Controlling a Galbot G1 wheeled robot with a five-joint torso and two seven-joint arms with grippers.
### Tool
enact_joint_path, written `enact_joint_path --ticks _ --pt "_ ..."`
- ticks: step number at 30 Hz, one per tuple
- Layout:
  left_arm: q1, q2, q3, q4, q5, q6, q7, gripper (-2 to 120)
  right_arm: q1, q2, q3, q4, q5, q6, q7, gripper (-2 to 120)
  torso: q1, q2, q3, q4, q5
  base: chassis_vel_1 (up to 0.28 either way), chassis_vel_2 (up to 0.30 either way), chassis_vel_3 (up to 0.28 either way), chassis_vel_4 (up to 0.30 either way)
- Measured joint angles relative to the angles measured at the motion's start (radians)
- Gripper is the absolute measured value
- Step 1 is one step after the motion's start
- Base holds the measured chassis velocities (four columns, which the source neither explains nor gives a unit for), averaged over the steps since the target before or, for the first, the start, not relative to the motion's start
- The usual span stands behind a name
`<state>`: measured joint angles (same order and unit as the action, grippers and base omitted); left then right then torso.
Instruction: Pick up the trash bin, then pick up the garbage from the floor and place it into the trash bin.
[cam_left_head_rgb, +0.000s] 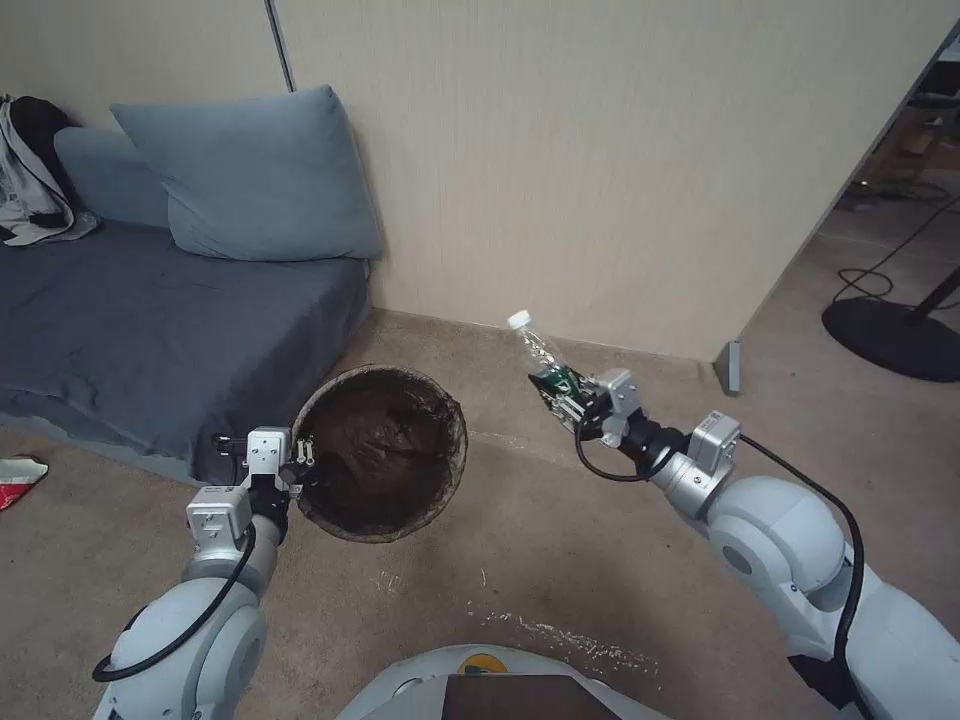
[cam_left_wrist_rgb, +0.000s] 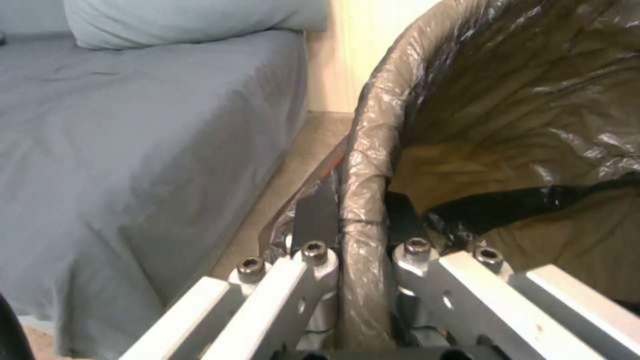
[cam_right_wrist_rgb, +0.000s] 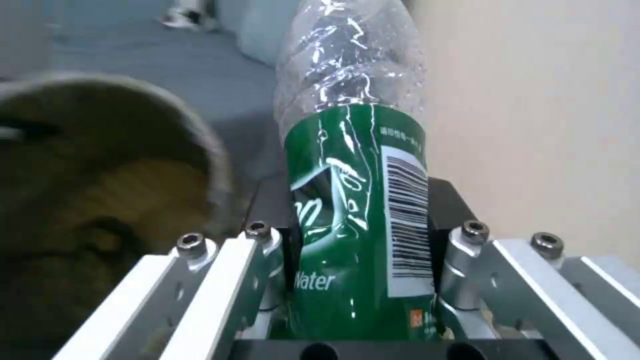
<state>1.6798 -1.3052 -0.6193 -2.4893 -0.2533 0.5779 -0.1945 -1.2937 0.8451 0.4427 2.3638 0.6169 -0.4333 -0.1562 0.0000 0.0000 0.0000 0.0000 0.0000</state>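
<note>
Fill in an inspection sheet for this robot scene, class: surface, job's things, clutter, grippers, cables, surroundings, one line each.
Surface: beige carpet floor, with a pale scuff streak near the robot's base.
Job's things: bin with dark liner, tilted and held up off the floor; bottle with green label, white cap on.
Clutter: a red-and-white wrapper on the floor by the sofa.
Grippers: left gripper shut on the bin's rim; right gripper shut on the bottle, right of the bin.
Cables: black cables along both arms; more by the stand.
Surroundings: sofa, pillow, clothing, wall.
</note>
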Motion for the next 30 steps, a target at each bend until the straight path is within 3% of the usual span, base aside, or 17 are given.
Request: enact_joint_path --ticks 6,14,30 --pt "-0.009 0.006 0.001 0.003 0.004 0.0 0.0 3 0.075 -0.021 -0.1 0.043 0.038 -0.034 -0.013 28 0.0 0.0 0.0 -0.0002 -0.0001 0.0 0.0 0.0 0.0" --pt "-0.01 0.009 0.007 0.011 0.018 0.0 0.0 3 0.244 -0.034 -0.358 0.041 0.046 -0.065 0.008 28 0.0 0.0 0.0 0.0002 0.0 0.0 0.0 0.0 0.0" --pt "-0.005 -0.002 0.023 0.016 0.04 -0.003 0.002 3 0.398 0.0 -0.601 0.024 0.069 -0.112 0.089 28 0.0 0.0 0.0 0.0001 -0.0001 0.0 0.0 0.0 0.0"
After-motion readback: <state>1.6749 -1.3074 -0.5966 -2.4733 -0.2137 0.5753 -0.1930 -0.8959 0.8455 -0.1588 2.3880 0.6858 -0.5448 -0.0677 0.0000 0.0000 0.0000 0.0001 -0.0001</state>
